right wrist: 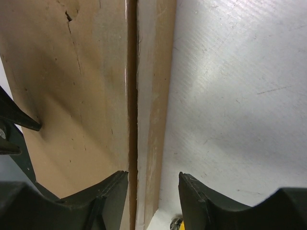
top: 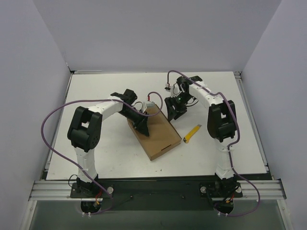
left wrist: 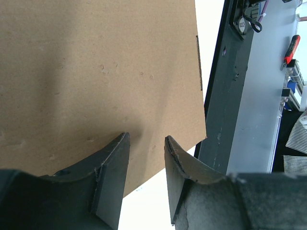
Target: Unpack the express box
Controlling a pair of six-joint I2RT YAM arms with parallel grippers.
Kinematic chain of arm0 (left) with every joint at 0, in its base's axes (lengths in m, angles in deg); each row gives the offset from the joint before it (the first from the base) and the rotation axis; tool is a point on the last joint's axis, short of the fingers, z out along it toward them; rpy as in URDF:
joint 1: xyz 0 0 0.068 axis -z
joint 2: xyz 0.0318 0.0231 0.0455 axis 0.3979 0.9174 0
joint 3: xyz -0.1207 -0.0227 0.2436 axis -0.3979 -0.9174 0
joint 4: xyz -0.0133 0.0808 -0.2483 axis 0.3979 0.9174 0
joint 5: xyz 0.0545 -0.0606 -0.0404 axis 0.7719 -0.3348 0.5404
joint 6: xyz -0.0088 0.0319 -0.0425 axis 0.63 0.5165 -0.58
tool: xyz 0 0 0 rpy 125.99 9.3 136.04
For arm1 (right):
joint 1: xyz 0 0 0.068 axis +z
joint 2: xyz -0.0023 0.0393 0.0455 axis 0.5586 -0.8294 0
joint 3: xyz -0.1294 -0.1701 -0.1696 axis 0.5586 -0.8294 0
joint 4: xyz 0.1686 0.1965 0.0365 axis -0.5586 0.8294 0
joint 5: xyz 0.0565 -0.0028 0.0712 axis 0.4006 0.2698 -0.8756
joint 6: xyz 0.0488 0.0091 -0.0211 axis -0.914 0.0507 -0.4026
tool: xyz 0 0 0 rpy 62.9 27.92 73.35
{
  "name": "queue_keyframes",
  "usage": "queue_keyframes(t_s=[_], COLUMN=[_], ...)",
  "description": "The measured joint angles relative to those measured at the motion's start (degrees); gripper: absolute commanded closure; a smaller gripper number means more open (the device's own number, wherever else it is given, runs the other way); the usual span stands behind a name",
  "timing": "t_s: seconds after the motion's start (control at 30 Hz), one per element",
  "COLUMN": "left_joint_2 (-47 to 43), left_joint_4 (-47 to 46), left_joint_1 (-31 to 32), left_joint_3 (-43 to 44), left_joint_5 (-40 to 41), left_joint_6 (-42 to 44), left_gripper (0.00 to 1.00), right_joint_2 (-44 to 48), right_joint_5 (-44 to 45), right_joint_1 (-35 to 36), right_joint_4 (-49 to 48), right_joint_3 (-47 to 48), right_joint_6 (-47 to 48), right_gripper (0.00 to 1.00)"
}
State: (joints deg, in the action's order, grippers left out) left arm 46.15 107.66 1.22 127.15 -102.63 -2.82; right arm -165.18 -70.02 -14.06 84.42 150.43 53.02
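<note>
The express box (top: pixel 156 134) is a flat brown cardboard mailer lying slantwise at the table's middle, lid down. My left gripper (top: pixel 141 125) is over its far left part. In the left wrist view the fingers (left wrist: pixel 115 158) stand apart just above the plain lid (left wrist: pixel 96 72), with nothing between them. My right gripper (top: pixel 173 111) is at the middle of the box's long right side. In the right wrist view its open jaws (right wrist: pixel 151 176) straddle the box's side edge (right wrist: pixel 153 96); a dark seam runs along the lid, and a gap shows beside the right finger (right wrist: pixel 201 201).
A small yellow-handled tool (top: pixel 192 134) lies on the white table right of the box, its tip just visible (right wrist: pixel 176 223). A black rail (top: pixel 158 187) runs along the near edge, also visible as the black rail (left wrist: pixel 225 96). Grey walls close in the table.
</note>
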Motion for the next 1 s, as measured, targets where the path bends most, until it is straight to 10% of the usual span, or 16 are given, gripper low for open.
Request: queue_keyframes(t_s=[1.0], left_joint_2=[0.15], left_joint_4=[0.63], left_joint_1=[0.2], left_joint_3=[0.52], left_joint_5=[0.24], left_joint_6=[0.04], left_gripper=[0.54], right_joint_2=[-2.21], right_joint_5=[17.42], right_joint_1=[-2.25], right_joint_4=[-0.98], right_joint_3=[-1.2], right_joint_6=[2.01], right_gripper=[0.59])
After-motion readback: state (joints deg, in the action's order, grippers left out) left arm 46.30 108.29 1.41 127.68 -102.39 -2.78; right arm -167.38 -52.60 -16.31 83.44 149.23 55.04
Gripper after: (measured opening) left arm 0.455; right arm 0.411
